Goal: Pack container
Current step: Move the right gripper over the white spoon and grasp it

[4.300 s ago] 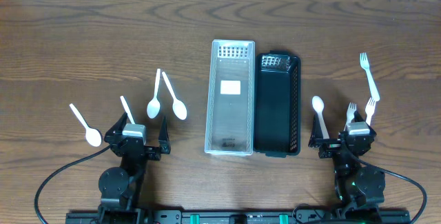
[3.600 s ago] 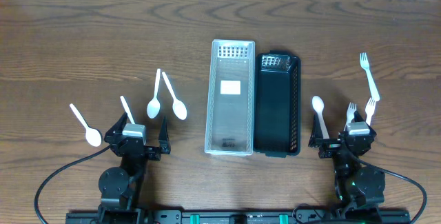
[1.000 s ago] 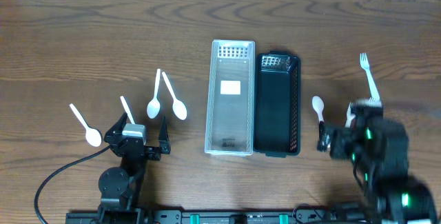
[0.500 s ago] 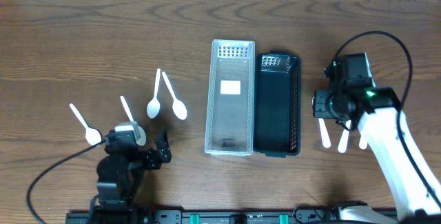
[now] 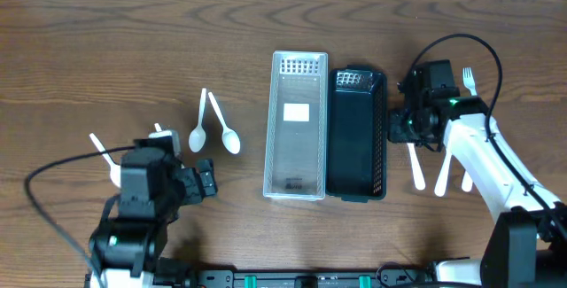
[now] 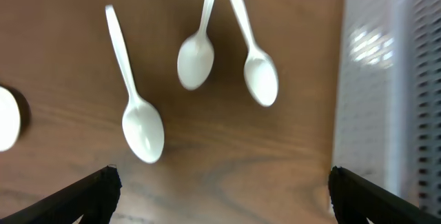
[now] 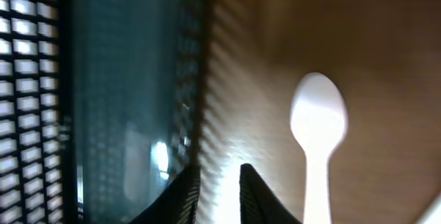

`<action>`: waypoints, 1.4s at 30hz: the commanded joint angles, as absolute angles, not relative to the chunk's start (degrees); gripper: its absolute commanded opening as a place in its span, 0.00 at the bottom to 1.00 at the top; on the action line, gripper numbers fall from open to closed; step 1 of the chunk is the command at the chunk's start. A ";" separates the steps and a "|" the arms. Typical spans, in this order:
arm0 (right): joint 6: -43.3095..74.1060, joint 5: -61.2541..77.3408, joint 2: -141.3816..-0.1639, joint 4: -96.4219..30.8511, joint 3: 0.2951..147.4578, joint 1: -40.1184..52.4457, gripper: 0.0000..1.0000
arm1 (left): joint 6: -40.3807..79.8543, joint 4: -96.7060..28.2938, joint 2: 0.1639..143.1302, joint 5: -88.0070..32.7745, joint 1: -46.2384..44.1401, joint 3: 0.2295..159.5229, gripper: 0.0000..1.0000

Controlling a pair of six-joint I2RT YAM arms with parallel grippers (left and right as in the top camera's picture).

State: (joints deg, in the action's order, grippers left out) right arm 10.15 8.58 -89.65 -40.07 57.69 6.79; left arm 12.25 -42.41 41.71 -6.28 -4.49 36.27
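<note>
The clear container (image 5: 297,127) and the black basket (image 5: 357,136) stand side by side mid-table. Three white spoons (image 6: 196,58) (image 6: 258,79) (image 6: 141,120) lie just ahead of my left gripper (image 6: 224,196), which is wide open and empty; from above it (image 5: 166,175) sits near the table's front left. My right gripper (image 5: 407,127) hovers beside the basket's right wall. Its fingers (image 7: 186,196) stand close together with only a thin gap and nothing in it. Another white spoon (image 7: 317,120) lies just right of them, untouched.
Two white fork handles (image 5: 440,177) (image 5: 465,171) lie beside the right spoon's handle (image 5: 415,166). A further fork (image 5: 469,77) peeks out behind the right arm. One more spoon (image 5: 100,146) lies at the far left. Black cables loop from both arms.
The right arm has swung away from the front edge to the basket's right wall, and its jaws have closed from wide open. The left arm has stayed close to where it was, still open.
</note>
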 commanded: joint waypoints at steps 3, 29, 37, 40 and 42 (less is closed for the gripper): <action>7.33 14.92 -90.32 -36.07 58.61 7.20 0.26 | 12.97 -42.81 45.87 -6.90 -4.19 37.36 0.98; 15.66 -7.07 -84.90 -57.78 65.82 -5.04 0.81 | 12.99 -42.78 46.24 -7.18 -4.19 37.43 0.98; 14.31 -2.11 -87.96 -48.49 58.72 -4.95 0.84 | 13.02 -42.83 46.24 -7.11 -4.19 37.43 0.98; 13.50 -1.37 -89.60 -46.65 58.54 -4.73 0.84 | 13.02 -42.83 46.24 -7.11 -4.19 37.43 0.98; 12.27 -0.75 -90.96 -45.41 58.52 -4.43 0.85 | 13.02 -42.83 46.24 -7.11 -4.19 37.43 0.98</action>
State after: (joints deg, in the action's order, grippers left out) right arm 14.26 -2.66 -89.43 -46.44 58.70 -4.69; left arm 12.25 -42.65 46.39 -7.11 -4.49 36.32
